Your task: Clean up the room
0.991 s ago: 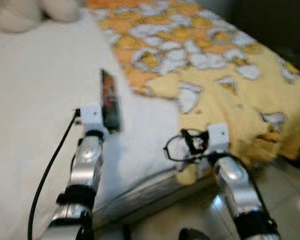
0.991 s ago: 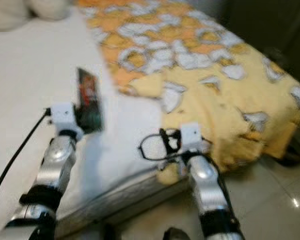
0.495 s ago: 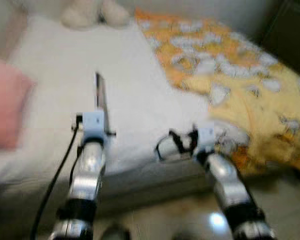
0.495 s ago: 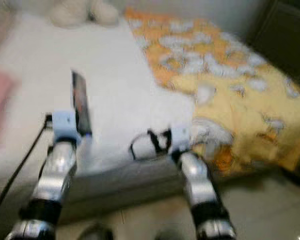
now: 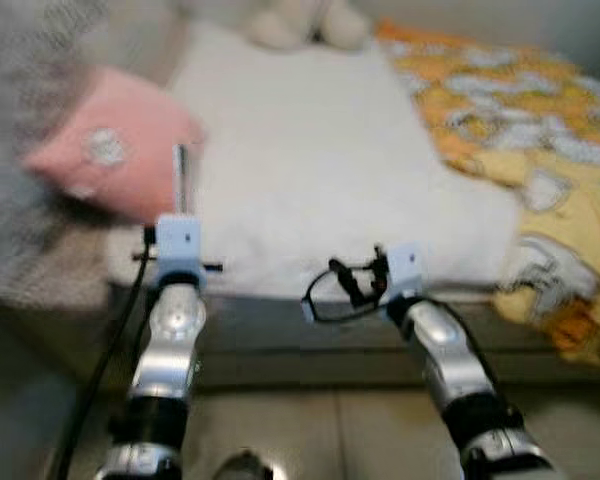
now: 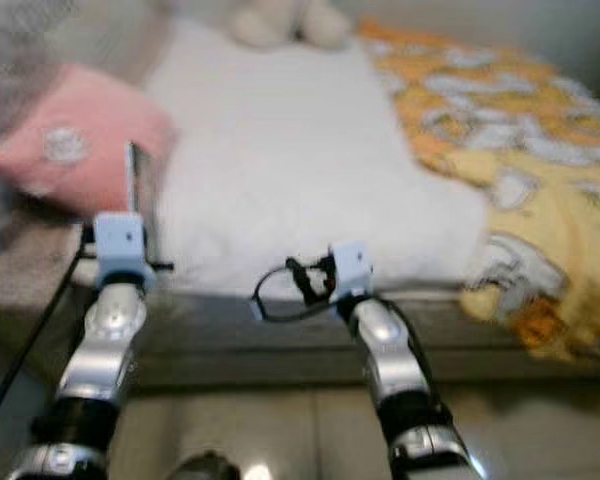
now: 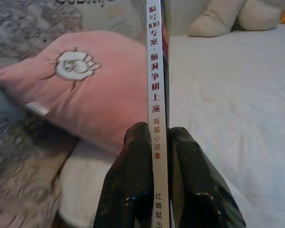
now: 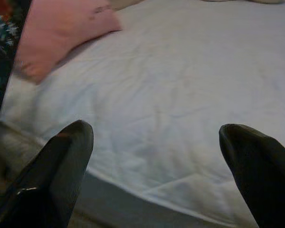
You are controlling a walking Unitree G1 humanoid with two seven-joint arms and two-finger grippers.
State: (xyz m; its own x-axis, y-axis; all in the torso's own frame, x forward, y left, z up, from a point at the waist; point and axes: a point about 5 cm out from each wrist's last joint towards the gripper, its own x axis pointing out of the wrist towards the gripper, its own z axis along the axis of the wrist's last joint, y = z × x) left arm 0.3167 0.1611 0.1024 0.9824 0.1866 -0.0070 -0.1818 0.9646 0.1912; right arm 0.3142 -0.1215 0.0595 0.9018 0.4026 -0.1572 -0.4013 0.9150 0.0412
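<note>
Now the left gripper [image 7: 159, 142] carries a pinched book [image 7: 156, 71] off the bed [image 5: 310, 160]; right gripper [image 8: 156, 137] gapes empty; next, somewhere to shelve it.

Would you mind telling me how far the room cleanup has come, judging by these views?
Done: nothing can be confirmed as put away. In hand: the left tool is shut on a thin book, held upright, spine toward the wrist camera; the right tool is open and empty above the white mattress. Left: placing the book; the pink pillow, the plush toy and the rumpled yellow blanket remain on the bed.
</note>
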